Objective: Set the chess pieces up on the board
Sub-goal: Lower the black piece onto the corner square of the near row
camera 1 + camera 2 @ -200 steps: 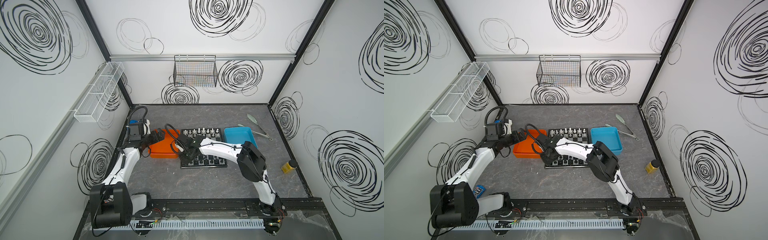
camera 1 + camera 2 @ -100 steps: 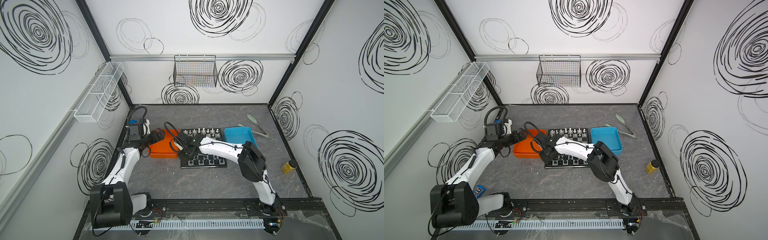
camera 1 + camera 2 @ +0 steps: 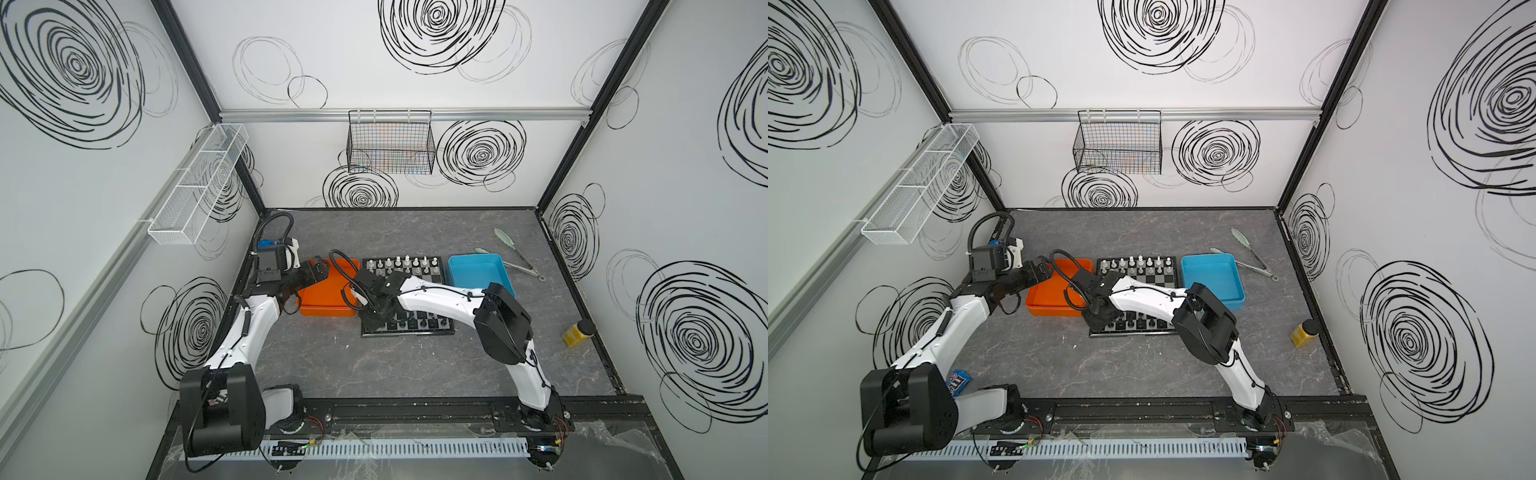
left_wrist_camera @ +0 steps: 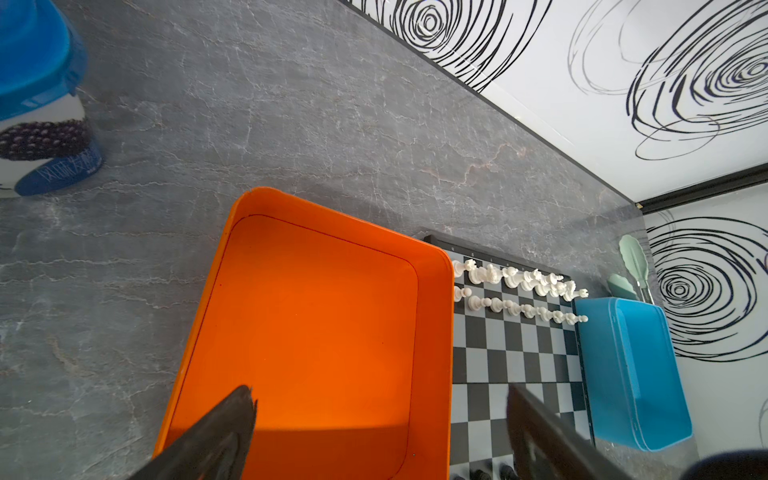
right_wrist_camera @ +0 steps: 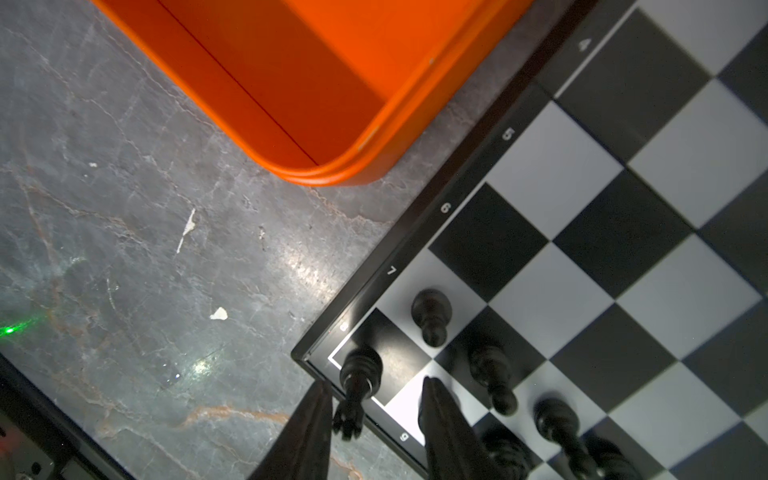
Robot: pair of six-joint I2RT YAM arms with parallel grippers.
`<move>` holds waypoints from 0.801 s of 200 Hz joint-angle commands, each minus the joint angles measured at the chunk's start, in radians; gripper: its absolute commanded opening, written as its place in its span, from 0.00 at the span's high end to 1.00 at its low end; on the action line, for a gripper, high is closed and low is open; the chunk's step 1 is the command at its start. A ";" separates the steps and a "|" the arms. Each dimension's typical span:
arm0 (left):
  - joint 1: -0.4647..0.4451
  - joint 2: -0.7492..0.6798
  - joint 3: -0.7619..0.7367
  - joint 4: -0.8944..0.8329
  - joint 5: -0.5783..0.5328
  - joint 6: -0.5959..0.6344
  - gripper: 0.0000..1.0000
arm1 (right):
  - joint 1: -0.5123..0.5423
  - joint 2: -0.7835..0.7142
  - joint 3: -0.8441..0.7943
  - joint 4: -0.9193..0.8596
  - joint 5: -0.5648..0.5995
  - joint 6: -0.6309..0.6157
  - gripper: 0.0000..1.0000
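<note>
Right wrist view: right claw [image 5: 374, 382] part-open astride a black rook [image 5: 360, 370], which stands on a corner square of the board [image 5: 552, 166] — a gap shows on one side. Left claw [image 4: 380, 390] gapes wide, empty, over the orange tray [image 4: 332, 316] — beside the board.

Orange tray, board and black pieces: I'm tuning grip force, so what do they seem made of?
Orange tray: plastic, likely moulded; smooth and semi-gloss, with a rounded rim and corners.
Board: rigid, with a smooth printed surface and a soft sheen; the core material can't be told.
Black pieces: probably plastic; glossy, with highlights on their ridges.
</note>
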 commanded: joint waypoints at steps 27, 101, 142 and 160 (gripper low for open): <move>0.015 0.007 -0.012 0.040 0.015 -0.007 0.03 | 0.012 -0.007 -0.001 -0.021 0.008 -0.011 0.62; 0.018 0.008 -0.013 0.043 0.018 -0.009 0.03 | 0.015 0.013 0.017 -0.034 -0.005 -0.020 0.65; 0.019 0.010 -0.014 0.044 0.019 -0.010 0.03 | 0.021 0.016 0.024 -0.040 -0.008 -0.025 0.63; 0.021 0.010 -0.013 0.044 0.021 -0.011 0.03 | 0.023 0.015 0.024 -0.042 -0.008 -0.025 0.61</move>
